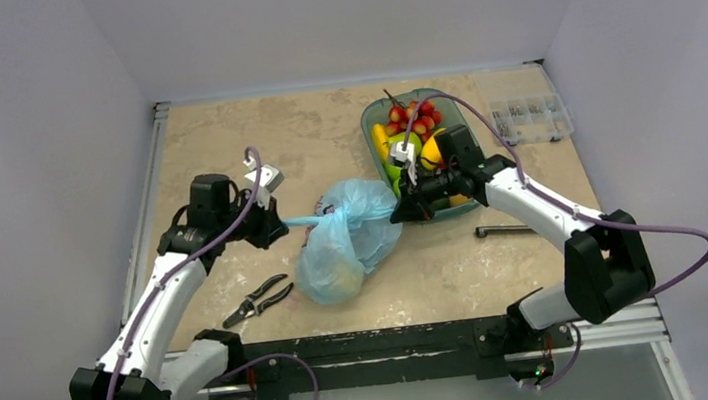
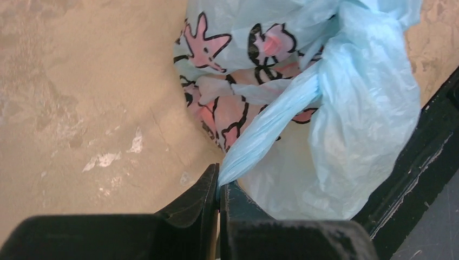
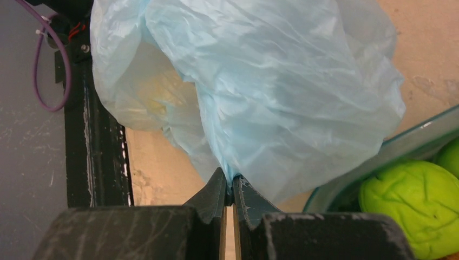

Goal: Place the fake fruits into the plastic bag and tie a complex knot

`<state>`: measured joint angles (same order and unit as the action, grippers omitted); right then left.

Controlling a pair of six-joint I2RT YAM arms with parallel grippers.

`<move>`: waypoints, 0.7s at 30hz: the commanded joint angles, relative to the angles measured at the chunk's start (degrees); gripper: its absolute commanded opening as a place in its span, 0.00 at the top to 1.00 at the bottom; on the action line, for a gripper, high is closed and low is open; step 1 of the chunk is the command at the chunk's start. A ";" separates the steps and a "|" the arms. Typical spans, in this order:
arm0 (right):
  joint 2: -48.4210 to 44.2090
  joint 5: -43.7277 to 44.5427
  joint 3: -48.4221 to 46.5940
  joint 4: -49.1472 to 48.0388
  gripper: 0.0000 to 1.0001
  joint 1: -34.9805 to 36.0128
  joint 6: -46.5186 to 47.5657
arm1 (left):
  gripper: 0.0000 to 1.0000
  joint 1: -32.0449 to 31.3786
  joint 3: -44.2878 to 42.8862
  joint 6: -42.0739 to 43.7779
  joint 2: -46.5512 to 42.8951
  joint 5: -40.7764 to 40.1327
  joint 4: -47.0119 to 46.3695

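Two end effectors, both clamped on the plastic bag [image 1: 350, 241], which sits mid-desk between the arms. The left end effector [image 2: 219, 184] has its jaws closed on a twisted handle strip [image 2: 265, 130]. The right end effector [image 3: 230, 187] is closed on a pinch of film at the bag's opposite side. Something yellowish shows through the film; most fake fruits [image 1: 412, 128] lie in the teal dish [image 1: 365, 128] at rear right. Whether any knot has formed cannot be told.

Risks, as judged:
- Opposed pull on thin film could stretch or tear it at either pinch.
- The narrow strip could slip out of the left jaws if tension rises.
- Dragging the bag could tip it and spill the contents.
- The bag touches or nearly touches the dish rim, so a snag is possible there.
- Tying now would leave the dish fruit out.

Desk [image 1: 253, 141]: beige marbled surface, scuffed pale in patches, black rail at near edge. Pliers [image 1: 259, 299], a metal tool [image 1: 504, 230] and a clear parts box [image 1: 530, 118] lie around. Plain pale walls enclose three sides.
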<state>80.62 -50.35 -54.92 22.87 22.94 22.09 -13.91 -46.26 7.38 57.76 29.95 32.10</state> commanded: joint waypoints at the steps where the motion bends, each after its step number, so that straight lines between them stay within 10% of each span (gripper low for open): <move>1: 0.13 3.12 0.29 7.26 1.00 -3.12 7.81 | 1.00 4.38 2.39 -2.32 1.21 -7.28 1.05; 12: -0.18 -0.34 -11.85 10.19 1.00 -2.56 4.89 | 1.00 9.00 -7.74 3.03 0.79 -0.19 5.43; 21: 4.83 8.80 -3.50 10.52 1.00 -4.07 15.31 | 1.00 11.01 -3.62 12.43 10.18 -1.94 8.26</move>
<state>83.59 -48.64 -61.93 31.27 20.91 32.18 -4.51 -52.34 14.17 64.97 32.95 39.03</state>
